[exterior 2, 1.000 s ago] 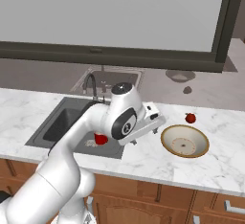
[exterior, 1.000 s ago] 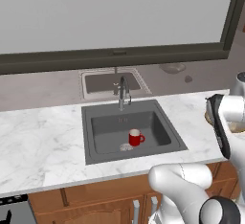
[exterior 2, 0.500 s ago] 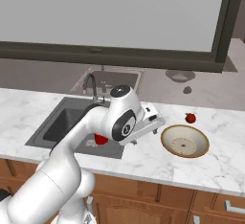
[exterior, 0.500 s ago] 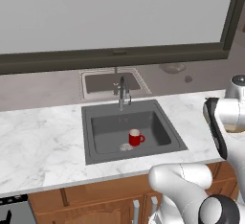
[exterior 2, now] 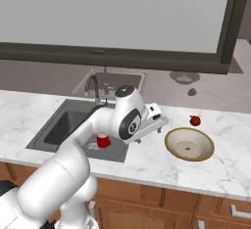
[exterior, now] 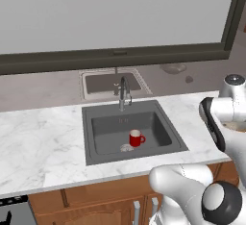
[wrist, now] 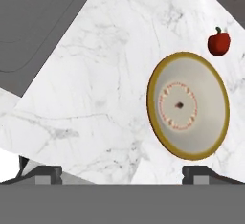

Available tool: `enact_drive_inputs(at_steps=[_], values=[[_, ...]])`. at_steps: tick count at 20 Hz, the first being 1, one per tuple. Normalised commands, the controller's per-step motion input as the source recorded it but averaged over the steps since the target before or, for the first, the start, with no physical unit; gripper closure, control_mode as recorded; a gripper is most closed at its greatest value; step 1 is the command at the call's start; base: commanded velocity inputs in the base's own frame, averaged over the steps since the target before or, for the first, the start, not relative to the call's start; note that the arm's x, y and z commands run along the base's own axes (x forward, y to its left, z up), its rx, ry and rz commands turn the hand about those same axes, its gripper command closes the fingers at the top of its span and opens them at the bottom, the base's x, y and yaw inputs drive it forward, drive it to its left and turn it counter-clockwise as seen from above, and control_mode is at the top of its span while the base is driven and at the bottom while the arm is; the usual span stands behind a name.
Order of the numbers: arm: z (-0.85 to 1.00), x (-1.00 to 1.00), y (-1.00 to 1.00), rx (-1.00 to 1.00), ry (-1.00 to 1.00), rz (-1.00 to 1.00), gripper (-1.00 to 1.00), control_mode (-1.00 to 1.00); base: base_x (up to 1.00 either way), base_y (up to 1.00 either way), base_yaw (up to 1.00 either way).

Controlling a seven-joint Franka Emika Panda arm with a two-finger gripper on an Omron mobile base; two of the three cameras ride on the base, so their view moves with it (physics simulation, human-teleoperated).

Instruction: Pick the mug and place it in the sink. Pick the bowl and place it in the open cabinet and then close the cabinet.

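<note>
Mug [exterior: 136, 138] sits in the sink [exterior: 101, 148], so that step looks done. Your gripper [wrist: 116, 173] is released and empty, hovering beside the bowl [exterior 2: 189, 144] near the counter's [exterior 2: 147, 162] front edge.

Even, bright, rendered light — no glare, no blur. Shadows are soft and faint: a slight one under the bowl [exterior 2: 189, 144], and the sink [exterior: 131, 131] reads darker inside. Edges stay sharp — no visible distortion.
</note>
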Motion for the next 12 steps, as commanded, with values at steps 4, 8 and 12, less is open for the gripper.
enact_drive_inputs(at_steps=[4,8,12], values=[[-0.10,0.21,-0.01,0.00,0.00,0.00,-1.00,-1.00,0.00,0.00,0.00],[-0.17,0.16,-0.03,0.00,0.00,0.00,-1.00,-1.00,0.00,0.00,0.00],[-0.21,0.13,-0.03,0.00,0.00,0.00,-1.00,-1.00,0.00,0.00,0.00]])
